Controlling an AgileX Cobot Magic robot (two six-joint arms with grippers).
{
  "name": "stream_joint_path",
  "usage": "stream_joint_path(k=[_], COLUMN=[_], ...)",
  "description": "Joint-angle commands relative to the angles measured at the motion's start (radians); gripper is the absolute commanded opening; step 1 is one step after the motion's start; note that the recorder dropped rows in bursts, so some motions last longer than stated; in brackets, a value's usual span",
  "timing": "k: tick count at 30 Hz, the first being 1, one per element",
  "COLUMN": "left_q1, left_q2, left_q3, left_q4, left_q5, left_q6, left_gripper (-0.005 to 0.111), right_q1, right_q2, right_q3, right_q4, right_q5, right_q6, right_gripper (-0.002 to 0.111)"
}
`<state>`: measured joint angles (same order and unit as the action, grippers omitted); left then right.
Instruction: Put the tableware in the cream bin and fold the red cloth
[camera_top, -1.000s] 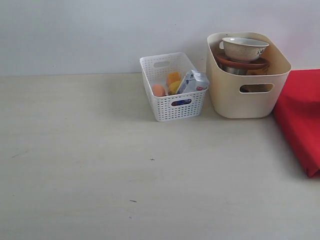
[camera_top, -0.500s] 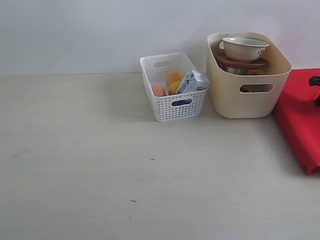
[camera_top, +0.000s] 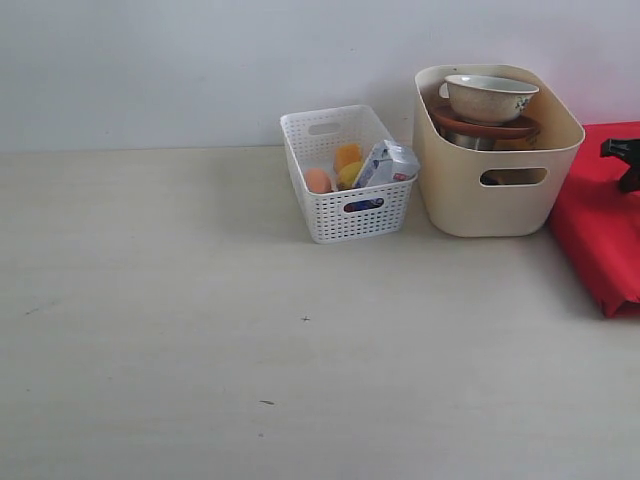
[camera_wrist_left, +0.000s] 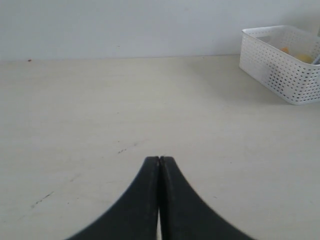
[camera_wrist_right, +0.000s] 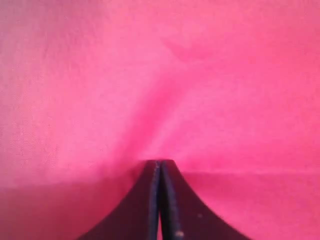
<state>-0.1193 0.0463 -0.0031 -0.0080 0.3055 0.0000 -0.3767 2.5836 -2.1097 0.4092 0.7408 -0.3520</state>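
Starting at the near edge, you had a broad stretch of pale, lightly scuffed table (camera_top: 200, 330), flat and smooth enough for fabric to slide on. Your left gripper (camera_wrist_left: 159, 159) hung well above the table with its jaws pressed together on nothing, well apart from everything the task named.

Farther back and hard against the right side lay the red cloth (camera_top: 598, 235). Its visible part ran front to back, and the rest was cut off by the frame. Your right gripper (camera_wrist_right: 160, 162) sat directly on it. The jaws were together, and the fabric rose in a ridge running straight to the tips, so I judged a pinch of cloth was caught there. The right arm was by far the nearer one, and the next fold depended on carrying that pinch across the cloth's long line rather than along it.

Just beside the cloth stood the cream bin (camera_top: 470, 205), holding the bowl (camera_top: 490, 97) on the plate (camera_top: 485, 128) with the steel cup (camera_top: 463, 141) beneath. You could not see the knife, spoon or chopsticks. The white basket (camera_top: 350, 215) stood just left of the bin, and the plain wall (camera_top: 200, 60) was close behind both, so there was little room at the back.
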Motion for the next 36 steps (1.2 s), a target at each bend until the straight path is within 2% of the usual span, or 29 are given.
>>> stream_joint_path(k=[1,6,12,25,34,36], left_q1=[0.004,0.004,0.004,0.004,0.004,0.004], left_q2=[-0.004,-0.004,-0.004,-0.004,-0.004,-0.004], left_q3=[0.003,0.003,0.003,0.003,0.003,0.003], left_q4=[-0.011,-0.011,-0.011,-0.011,-0.011,-0.011], left_q5=[-0.004,-0.004,-0.002,-0.002,-0.002,-0.002], left_q6=[-0.009,-0.009,-0.009,-0.009,-0.009,-0.009], left_gripper=[0.0,0.0,0.0,0.0,0.0,0.0], right_q1=[0.004,0.004,0.004,0.004,0.004,0.004], right_q2=[0.045,-0.013,-0.204,-0.796,-1.165,-1.319], right_q3=[0.017,0.017,0.053,0.66,0.953,1.031], right_q4=[0.072,0.088,0.073,-0.011,-0.011,-0.011], right_q5=[0.068,0.133,0.236,-0.078,-0.105,-0.105], right_q6=[-0.064,-0.069,-0.064,-0.073,-0.099,-0.099], right_gripper=[0.0,0.0,0.0,0.0,0.0,0.0])
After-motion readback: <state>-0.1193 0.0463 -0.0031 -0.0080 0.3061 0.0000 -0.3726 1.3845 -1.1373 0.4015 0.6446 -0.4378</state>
